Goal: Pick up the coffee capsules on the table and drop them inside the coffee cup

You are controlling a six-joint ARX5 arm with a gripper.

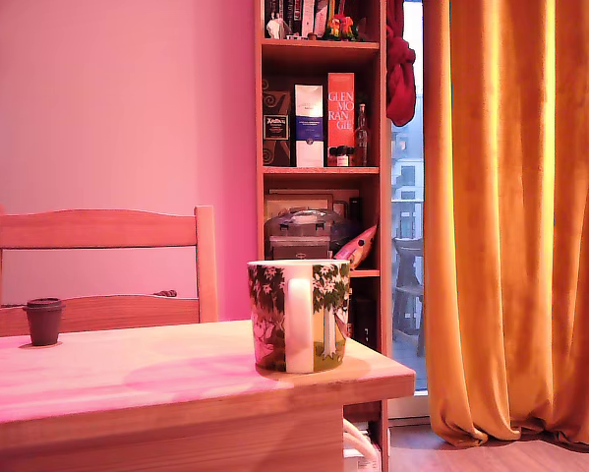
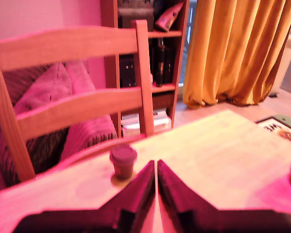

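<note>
Gripper (image 2: 156,167) w/ its two fingers pressed together, nothing between them, tips hanging high over the table (image 2: 223,160) just short of the dark brown capsule (image 2: 123,160). Capsule stands upright near the table's far edge, in front of the chair (image 2: 72,77). Coffee cup (image 1: 300,316) sits well apart, toward the exterior view's right; can't see inside it. Looks like the approach step, pick not yet done. Next: fingers need to spread, then straddle the pod. Beige pod not in sight.

capsule (image 1: 44,321) on table (image 1: 156,383), exterior view's left of cup (image 1: 299,316)
</note>
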